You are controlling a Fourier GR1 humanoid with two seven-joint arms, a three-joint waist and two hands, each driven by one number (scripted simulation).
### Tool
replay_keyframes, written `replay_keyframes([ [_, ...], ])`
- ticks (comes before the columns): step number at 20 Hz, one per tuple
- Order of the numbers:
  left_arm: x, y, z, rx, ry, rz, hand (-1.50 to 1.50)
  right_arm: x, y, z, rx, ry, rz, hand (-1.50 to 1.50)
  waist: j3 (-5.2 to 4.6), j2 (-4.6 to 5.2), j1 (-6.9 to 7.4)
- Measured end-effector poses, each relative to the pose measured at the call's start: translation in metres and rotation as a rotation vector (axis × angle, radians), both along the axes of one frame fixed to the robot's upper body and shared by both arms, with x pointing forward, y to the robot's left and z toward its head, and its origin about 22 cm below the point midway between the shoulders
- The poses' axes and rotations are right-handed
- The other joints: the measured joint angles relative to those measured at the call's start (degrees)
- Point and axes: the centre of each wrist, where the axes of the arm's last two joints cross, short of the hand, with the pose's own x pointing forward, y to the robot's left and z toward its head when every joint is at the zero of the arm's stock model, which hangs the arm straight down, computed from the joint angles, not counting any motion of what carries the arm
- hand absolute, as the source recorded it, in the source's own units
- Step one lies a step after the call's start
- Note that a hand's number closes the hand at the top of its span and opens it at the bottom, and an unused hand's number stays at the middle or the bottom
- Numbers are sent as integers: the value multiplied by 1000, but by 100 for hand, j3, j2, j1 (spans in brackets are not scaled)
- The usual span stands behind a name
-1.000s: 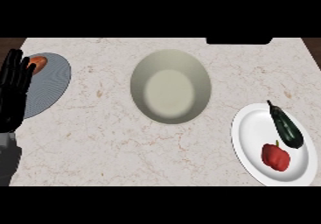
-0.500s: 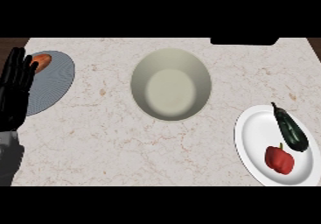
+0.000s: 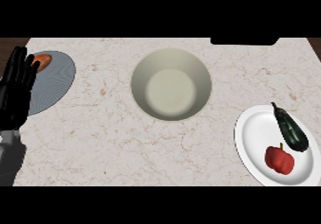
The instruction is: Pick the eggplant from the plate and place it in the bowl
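Observation:
A dark eggplant [image 3: 291, 129] lies on the white plate [image 3: 253, 148] at the right edge of the counter, with a red bell pepper [image 3: 279, 159] just below it. The beige bowl [image 3: 171, 84] stands in the middle, holding nothing. My left hand [image 3: 14, 89] rests open at the far left edge, fingers straight and pointing up, far from both the plate and the bowl. No right hand shows anywhere in the view.
A grey ribbed plate [image 3: 56, 83] sits at the left behind my left hand, with an orange-red item [image 3: 42, 61] on its far rim. A dark object [image 3: 243, 41] lies at the counter's back edge. The counter ends close past the white plate.
The view has shifted slightly, so the white plate sits a little further right and lower, and the bowl slightly higher. The left hand stays put and nothing has been touched.

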Motion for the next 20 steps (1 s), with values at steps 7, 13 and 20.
replay_keyframes([
  [7,-1,4,-3,0,3,-6,0,6,7,-31,-51,14,26,-150,-5,3,19],
  [13,2,1,-5,4,-1,-7,0,14,17,-69,-63,36,46,-150,-8,11,37],
  [20,4,0,-2,2,-2,0,0,22,24,-107,-80,34,62,-150,-10,7,42],
])
